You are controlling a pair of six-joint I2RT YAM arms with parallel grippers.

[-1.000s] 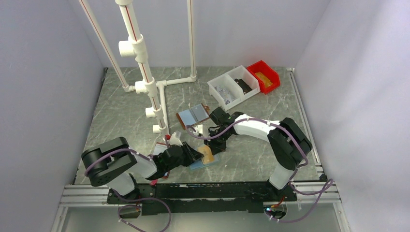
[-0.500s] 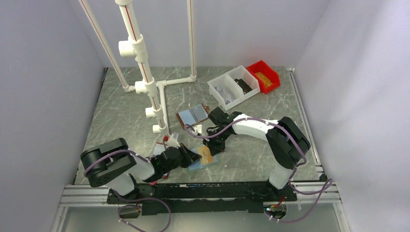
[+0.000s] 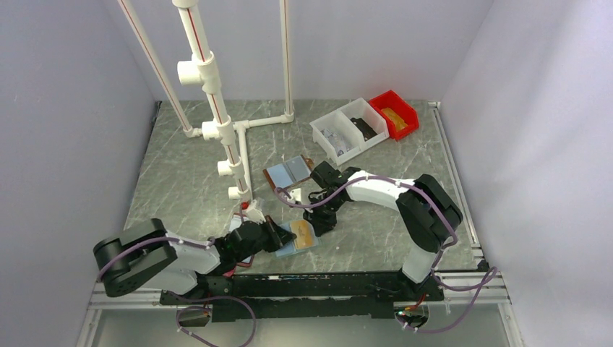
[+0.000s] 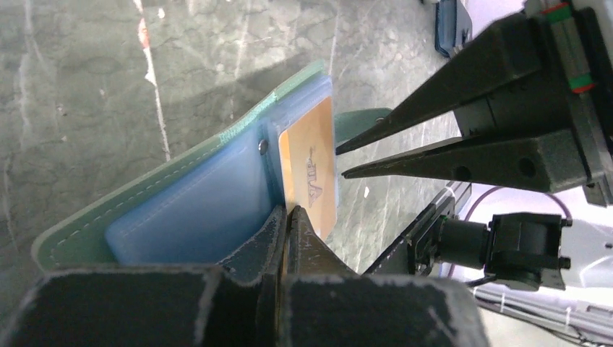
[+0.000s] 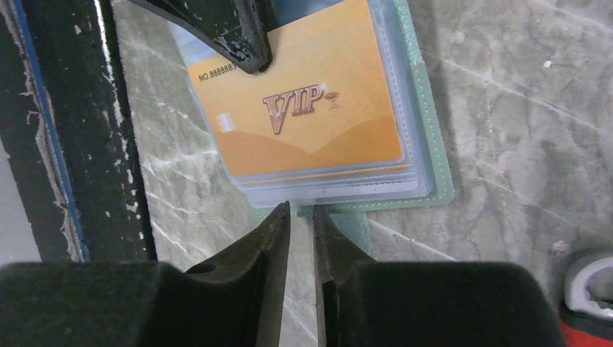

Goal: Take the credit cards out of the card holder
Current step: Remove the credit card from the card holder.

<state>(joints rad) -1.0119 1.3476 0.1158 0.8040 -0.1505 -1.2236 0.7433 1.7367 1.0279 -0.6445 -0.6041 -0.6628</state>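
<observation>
- The card holder [image 3: 292, 248] lies open and flat on the grey marbled tabletop [image 3: 181, 181], near the front edge between the two arms.
- Its mint-green border [image 5: 436, 155] frames pale blue translucent sleeves [image 4: 188, 213].
- An orange-gold credit card [image 5: 311, 119] printed "VIP" lies face up on the panel nearer the right arm. Whether it sits inside the top sleeve or on it is not clear.
- The left claw [image 4: 289, 214] has its jaws pressed together on the card holder at the edge of that panel, with one fingertip [image 5: 242, 40] overlapping the card's numbered corner.
- The right claw [image 5: 301, 214] hovers just beside the opposite edge of the holder, tips pointing at the stacked sleeve ends. Its jaws stand a narrow slit apart and hold nothing.
- A small green tab [image 5: 347, 215] of the holder pokes out beside the right claw's tips.
- A brown-edged folder [image 3: 289, 172] lies open farther back, well apart from the holder.
- A white two-compartment bin and a red bin [image 3: 395, 114] sit at the back right of the tabletop.
</observation>
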